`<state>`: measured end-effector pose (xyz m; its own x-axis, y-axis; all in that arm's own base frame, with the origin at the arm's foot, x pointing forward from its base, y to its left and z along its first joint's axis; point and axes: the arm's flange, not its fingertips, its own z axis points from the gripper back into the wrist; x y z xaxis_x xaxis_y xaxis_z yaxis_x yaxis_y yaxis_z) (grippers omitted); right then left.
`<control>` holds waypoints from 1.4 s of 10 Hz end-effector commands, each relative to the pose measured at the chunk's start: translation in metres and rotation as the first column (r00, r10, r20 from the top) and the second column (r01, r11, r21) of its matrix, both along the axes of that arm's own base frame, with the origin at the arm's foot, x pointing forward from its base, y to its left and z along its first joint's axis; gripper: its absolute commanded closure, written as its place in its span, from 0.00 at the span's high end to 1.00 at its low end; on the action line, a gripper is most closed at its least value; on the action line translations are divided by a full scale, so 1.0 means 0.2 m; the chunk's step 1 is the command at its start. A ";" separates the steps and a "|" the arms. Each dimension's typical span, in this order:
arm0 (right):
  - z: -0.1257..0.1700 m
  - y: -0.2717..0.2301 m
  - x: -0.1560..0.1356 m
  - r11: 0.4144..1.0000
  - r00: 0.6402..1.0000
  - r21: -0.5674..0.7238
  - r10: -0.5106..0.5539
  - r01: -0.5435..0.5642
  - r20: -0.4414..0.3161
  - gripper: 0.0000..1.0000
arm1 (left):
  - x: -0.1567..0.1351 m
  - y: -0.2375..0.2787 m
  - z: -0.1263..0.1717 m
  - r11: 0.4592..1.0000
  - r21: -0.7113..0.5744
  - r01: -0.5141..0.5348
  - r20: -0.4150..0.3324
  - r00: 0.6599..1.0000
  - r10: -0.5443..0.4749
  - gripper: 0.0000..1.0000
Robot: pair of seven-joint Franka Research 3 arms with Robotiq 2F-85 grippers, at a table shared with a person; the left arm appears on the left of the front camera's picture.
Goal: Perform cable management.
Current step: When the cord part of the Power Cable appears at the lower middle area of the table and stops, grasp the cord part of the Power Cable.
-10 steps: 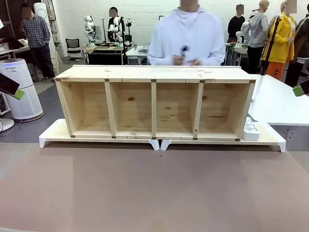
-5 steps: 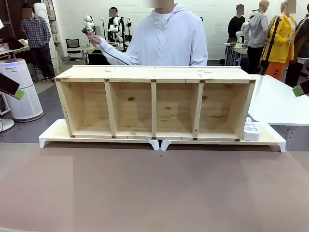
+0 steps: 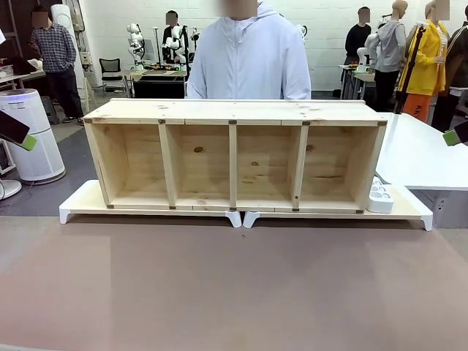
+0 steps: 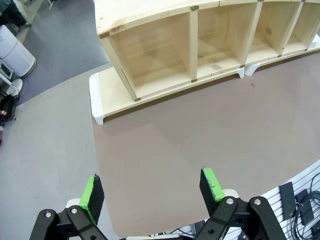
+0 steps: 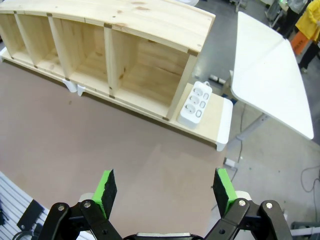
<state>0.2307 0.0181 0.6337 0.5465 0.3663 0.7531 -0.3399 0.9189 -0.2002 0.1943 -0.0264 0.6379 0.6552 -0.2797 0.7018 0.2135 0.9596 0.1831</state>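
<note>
Gaping left hand (image 4: 151,189), shelf (image 3: 234,111) half-hiding person (image 3: 248,62)

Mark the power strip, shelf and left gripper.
power strip (image 5: 195,103): right wrist view, socket face.
shelf (image 3: 234,111): front view, top board.
left gripper (image 4: 151,186): left wrist view, midway between fingertips.

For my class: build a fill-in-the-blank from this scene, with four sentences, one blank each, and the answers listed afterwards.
The wooden shelf is divided into ____ open compartments.
Seen from the front, the white power strip lies just outside the shelf's ____ end.
The left gripper and the right gripper both stand ____, with nothing between their pads.
Those pads are coloured ____.
Missing words: four; right; open; green.
</note>
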 end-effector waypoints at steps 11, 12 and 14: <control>0.00 0.00 0.02 1.000 1.000 0.001 -0.001 0.001 0.007 1.00 | 0.01 -0.01 0.01 1.000 0.003 0.000 0.011 1.000 0.000 1.00; 0.00 0.00 0.02 1.000 1.000 0.001 -0.001 0.001 0.007 1.00 | 0.01 -0.01 0.01 1.000 0.003 0.000 0.011 1.000 0.000 1.00; 0.00 0.00 0.02 1.000 1.000 0.001 -0.001 0.001 0.007 1.00 | 0.01 -0.01 0.01 1.000 0.003 0.000 0.011 1.000 0.000 1.00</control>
<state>0.2307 0.0181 0.6337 0.5465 0.3663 0.7531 -0.3399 0.9189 -0.2002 0.1943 -0.0264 0.6379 0.6550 -0.2797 0.7019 0.2134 0.9596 0.1832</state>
